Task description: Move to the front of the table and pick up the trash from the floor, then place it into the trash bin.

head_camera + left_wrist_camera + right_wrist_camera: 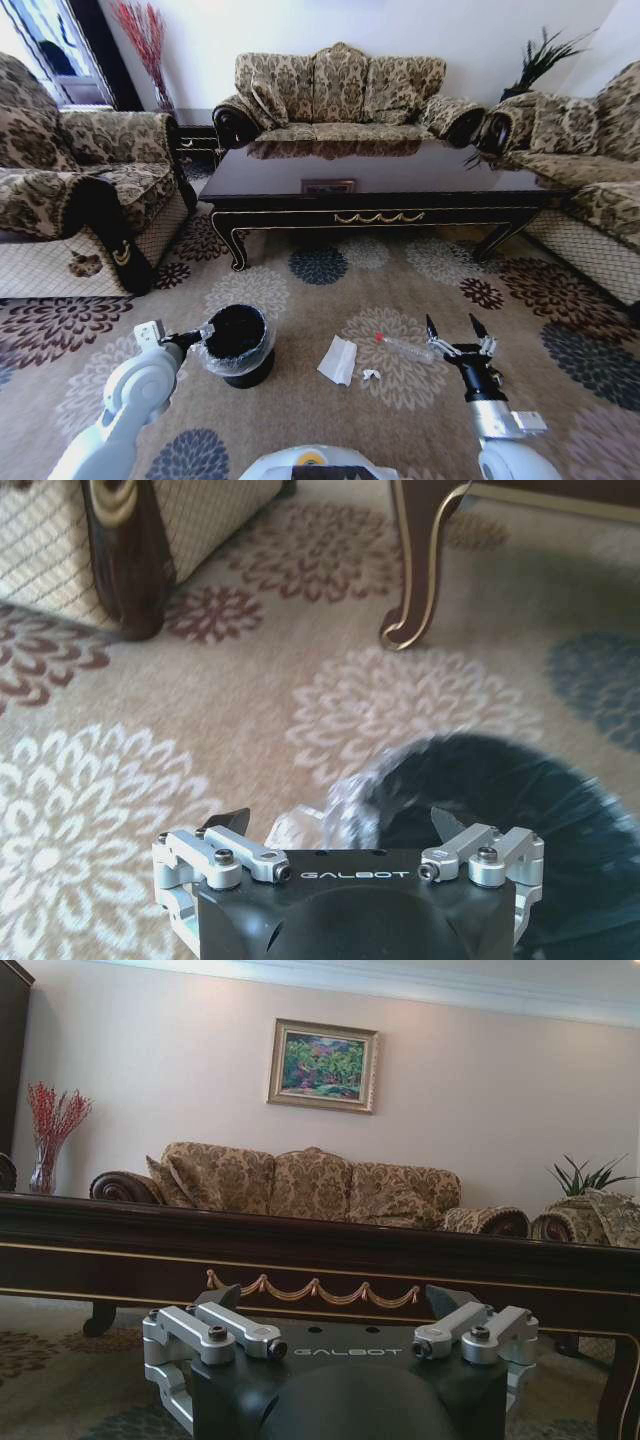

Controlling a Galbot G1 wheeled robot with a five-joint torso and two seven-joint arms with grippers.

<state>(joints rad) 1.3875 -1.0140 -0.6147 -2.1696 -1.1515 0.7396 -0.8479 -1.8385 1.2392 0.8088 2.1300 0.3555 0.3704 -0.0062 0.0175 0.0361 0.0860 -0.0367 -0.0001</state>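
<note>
The right gripper (458, 329) hangs wide open high above the floor, pointing level toward the table and sofa, not at the red-tipped plastic tube (403, 347).

Tabletop (400, 170): glossy dark wood, mirrors the sofa (340, 90); gold trim on the apron. Bin (238, 345): matt black, probably plastic, lined with a clear crinkly bag. Napkin (338, 360): white folded paper. Tube (405, 347): clear plastic, red tip. Carpet (330, 300): short-pile woven floral. Sofa cloth: patterned brocade. Both grippers: brushed metal links on matt black housings, left (340, 830), right (457, 330).
</note>
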